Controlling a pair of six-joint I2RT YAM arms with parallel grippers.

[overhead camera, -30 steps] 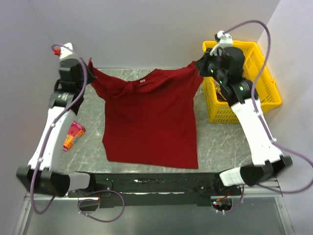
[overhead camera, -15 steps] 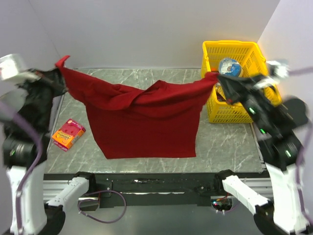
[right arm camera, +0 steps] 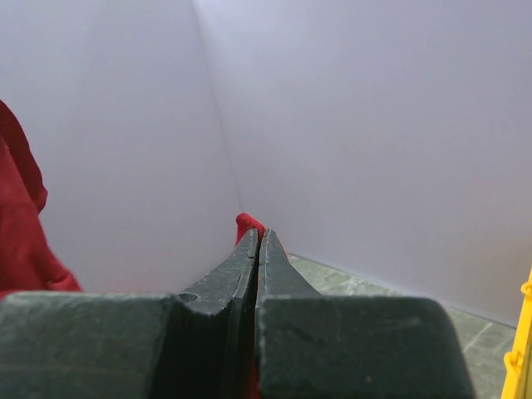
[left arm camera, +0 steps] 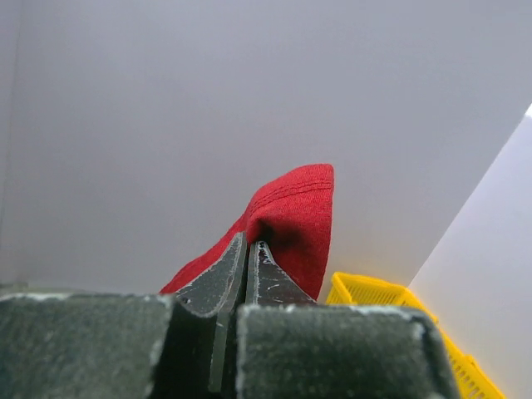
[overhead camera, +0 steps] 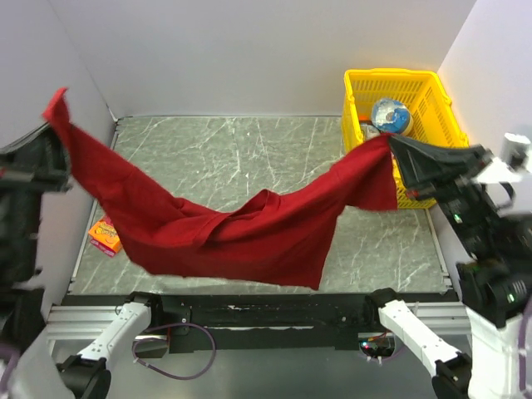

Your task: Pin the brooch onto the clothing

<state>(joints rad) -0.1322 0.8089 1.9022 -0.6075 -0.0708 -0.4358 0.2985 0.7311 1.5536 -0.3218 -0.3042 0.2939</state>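
Note:
The dark-red T-shirt (overhead camera: 233, 233) hangs in the air, stretched between both grippers and sagging in the middle above the table. My left gripper (overhead camera: 58, 133) is shut on one sleeve end at the far left, high up; the cloth (left arm camera: 295, 212) sticks out past its closed jaws in the left wrist view. My right gripper (overhead camera: 392, 148) is shut on the other sleeve end at the right, in front of the basket; a small tip of red cloth (right arm camera: 247, 223) shows at its jaw tips. The brooch is not in view.
A yellow basket (overhead camera: 440, 91) with a round bluish-white object (overhead camera: 391, 115) inside stands at the back right. An orange-and-pink flat packet (overhead camera: 104, 237) lies on the marble table (overhead camera: 241, 150) at the left, partly under the hanging shirt. White walls enclose the back and sides.
Both arms have lifted the shirt off the table and pulled it toward the near edge. It was held lower a second ago and now hangs between the grippers.

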